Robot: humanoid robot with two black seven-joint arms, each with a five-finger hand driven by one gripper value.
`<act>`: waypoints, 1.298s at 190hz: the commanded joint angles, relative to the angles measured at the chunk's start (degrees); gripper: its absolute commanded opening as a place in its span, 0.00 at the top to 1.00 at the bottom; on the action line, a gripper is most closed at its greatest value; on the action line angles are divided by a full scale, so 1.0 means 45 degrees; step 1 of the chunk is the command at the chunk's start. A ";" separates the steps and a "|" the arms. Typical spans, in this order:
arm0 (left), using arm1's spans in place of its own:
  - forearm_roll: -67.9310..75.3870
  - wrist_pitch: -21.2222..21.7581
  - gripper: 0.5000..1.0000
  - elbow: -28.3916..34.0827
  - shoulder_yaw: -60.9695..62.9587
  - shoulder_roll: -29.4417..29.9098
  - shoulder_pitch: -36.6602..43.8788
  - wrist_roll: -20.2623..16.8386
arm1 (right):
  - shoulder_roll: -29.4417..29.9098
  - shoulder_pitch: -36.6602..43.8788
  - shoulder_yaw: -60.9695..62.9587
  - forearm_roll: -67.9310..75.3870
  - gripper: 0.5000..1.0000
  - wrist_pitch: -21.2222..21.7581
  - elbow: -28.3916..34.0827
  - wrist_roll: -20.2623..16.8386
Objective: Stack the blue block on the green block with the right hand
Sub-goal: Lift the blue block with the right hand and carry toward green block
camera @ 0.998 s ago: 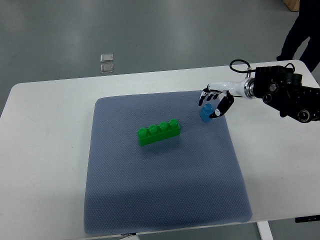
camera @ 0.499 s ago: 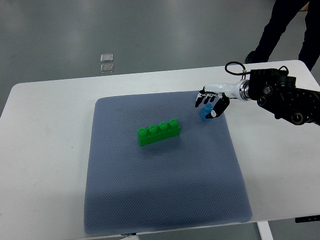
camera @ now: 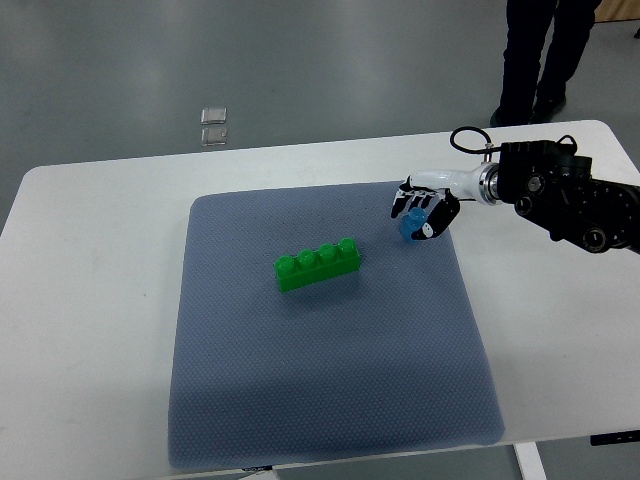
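A long green block with four studs lies on the grey-blue mat, near its middle. A small blue block is at the mat's upper right. My right hand is curled around the blue block, with fingers on both sides, so only part of the block shows. The hand and block are well to the right of the green block and apart from it. The left arm does not show.
The mat lies on a white table. A person's legs stand on the floor beyond the table's far right corner. Two small clear tiles lie on the floor behind the table.
My right hand has stayed in about the same place with the blue block between its fingers. The person behind the table has walked to the left.
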 commanded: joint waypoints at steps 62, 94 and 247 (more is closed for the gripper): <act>0.0000 0.0000 0.00 -0.0001 -0.0013 0.0000 0.0008 0.0000 | -0.0004 -0.0063 -0.0019 -0.0175 0.68 -0.0018 0.0019 0.0058; 0.0000 0.0000 0.00 0.0019 -0.0013 0.0000 -0.0012 0.0000 | -0.0023 -0.0024 -0.0019 -0.0312 0.77 -0.0018 0.0019 0.0195; 0.0000 0.0000 0.00 -0.0001 0.0006 0.0000 0.0008 0.0000 | -0.0258 0.1461 -0.0078 -0.0058 0.79 0.0431 0.0858 0.0214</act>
